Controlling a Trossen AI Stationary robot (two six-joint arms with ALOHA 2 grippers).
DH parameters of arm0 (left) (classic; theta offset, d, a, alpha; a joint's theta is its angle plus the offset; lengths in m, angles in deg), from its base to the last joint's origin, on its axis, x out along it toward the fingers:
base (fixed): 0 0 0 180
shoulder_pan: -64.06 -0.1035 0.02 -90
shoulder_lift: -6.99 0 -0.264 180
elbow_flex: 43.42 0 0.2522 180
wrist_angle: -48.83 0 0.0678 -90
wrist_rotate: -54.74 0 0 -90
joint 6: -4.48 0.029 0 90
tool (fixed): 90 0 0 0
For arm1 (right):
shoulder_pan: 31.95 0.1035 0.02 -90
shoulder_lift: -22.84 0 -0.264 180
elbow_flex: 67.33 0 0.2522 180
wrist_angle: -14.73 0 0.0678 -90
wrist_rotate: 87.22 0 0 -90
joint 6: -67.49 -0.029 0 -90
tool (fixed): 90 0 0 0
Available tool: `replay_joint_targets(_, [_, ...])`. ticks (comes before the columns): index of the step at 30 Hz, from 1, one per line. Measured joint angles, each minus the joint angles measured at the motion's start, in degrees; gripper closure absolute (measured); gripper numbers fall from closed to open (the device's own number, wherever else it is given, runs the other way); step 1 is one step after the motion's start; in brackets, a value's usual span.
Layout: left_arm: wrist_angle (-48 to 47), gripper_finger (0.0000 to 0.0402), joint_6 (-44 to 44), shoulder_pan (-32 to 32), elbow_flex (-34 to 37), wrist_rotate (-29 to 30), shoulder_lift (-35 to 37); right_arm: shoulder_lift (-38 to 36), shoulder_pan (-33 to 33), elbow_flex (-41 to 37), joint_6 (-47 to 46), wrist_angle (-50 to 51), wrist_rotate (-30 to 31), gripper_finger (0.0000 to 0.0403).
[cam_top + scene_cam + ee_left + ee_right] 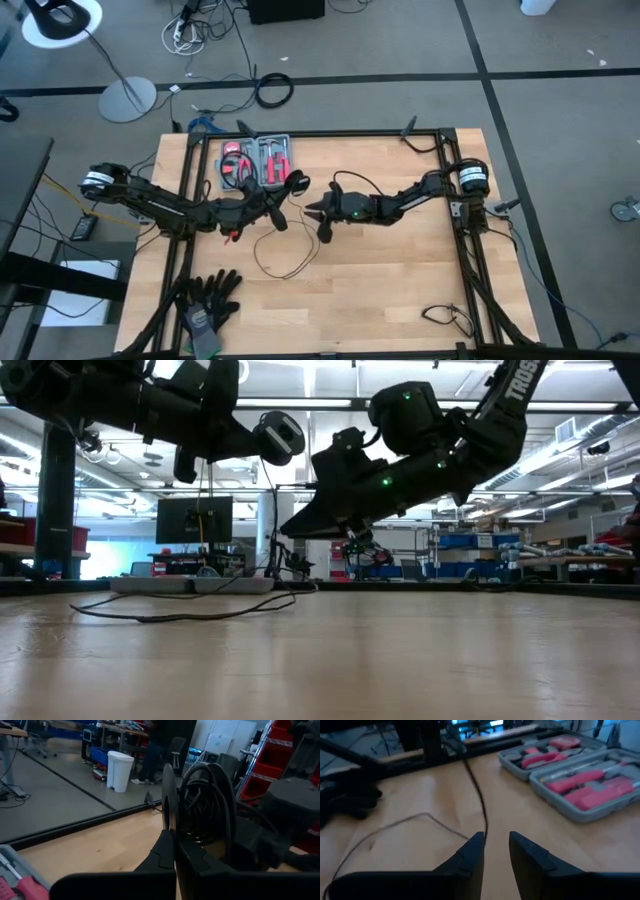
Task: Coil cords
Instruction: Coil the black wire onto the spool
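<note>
Here left pincer (283,203) pinches the coiled wire (207,802) with its round disc (297,181); right pincer (496,851) spread, wire between fingers.

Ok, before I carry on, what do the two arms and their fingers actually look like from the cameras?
Both arms are dark, jointed, with black cabling along the links. The left arm and right arm each carry a silvery round cap near the base. White lettering runs along the right arm's link, and small green lights glow on its wrist. The right gripper has two dark, wedge-shaped fingers.
</note>
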State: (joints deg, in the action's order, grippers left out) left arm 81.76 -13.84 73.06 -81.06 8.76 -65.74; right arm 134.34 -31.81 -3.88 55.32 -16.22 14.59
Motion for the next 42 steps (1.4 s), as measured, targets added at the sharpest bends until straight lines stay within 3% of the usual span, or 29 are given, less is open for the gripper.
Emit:
replay_joint_targets(20, [6.36,0.0402,3.06,-0.04,0.00,-0.54,-0.02,0.00,-1.33,0.33,2.25,-6.53,-4.59,0.0317])
replay_joint_targets(29, [6.26,0.0402,3.06,-0.04,0.00,-0.81,-0.02,0.02,-1.75,4.66,4.31,1.03,-5.07,0.0337])
replay_joint_targets(36, [6.09,0.0402,3.24,-0.04,0.00,-0.83,-0.02,0.07,-1.73,4.61,4.74,4.09,-5.07,0.0397])
replay_joint_targets(42, [3.19,0.0402,3.18,-0.02,0.00,-0.82,-0.02,-1.43,-1.89,4.61,2.63,12.55,1.22,0.0401])
